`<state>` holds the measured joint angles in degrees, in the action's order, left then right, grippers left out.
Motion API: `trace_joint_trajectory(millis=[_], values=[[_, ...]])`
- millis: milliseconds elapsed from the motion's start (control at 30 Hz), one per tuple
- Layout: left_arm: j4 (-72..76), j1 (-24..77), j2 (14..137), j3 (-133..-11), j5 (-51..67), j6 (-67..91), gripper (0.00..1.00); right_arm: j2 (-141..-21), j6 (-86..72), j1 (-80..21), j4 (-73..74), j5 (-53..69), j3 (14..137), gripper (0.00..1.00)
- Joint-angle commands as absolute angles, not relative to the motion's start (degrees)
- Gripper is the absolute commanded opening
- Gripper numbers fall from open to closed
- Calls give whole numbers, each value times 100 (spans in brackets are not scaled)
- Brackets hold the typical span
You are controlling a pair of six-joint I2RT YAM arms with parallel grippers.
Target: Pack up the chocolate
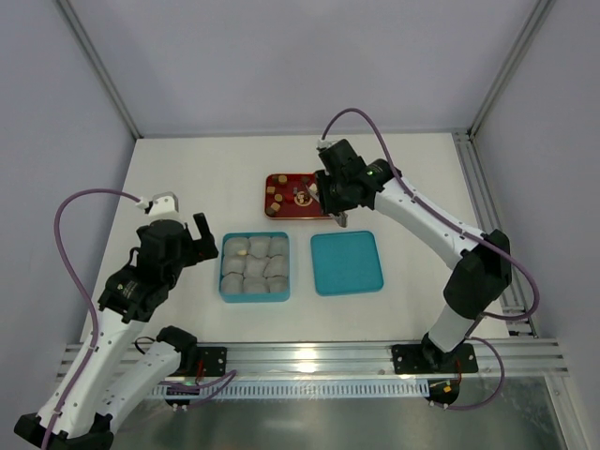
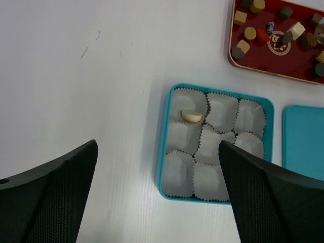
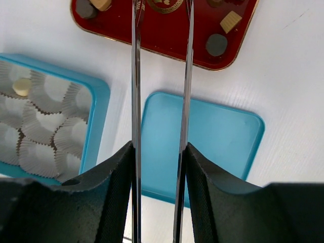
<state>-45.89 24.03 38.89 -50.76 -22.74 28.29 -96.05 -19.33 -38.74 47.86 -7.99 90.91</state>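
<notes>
Several dark brown, tan and cream chocolate pieces lie on a red tray, which also shows in the left wrist view and the right wrist view. One cream piece sits in a paper cup in the teal box; the other cups look empty. My right gripper holds metal tweezers that reach over the tray, with their tips out of view. My left gripper is open and empty just left of the box.
The teal lid lies flat to the right of the box, below the tray. Grey-white paper cups fill the box. Frame posts stand at the table's back corners.
</notes>
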Motion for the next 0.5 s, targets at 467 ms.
trace_joint_trajectory(millis=[467], values=[[-4474, 2417, 3902, -5133, -2259, 2865, 100, -10714, -1811, -3639, 4307, -650, 9404, 41]])
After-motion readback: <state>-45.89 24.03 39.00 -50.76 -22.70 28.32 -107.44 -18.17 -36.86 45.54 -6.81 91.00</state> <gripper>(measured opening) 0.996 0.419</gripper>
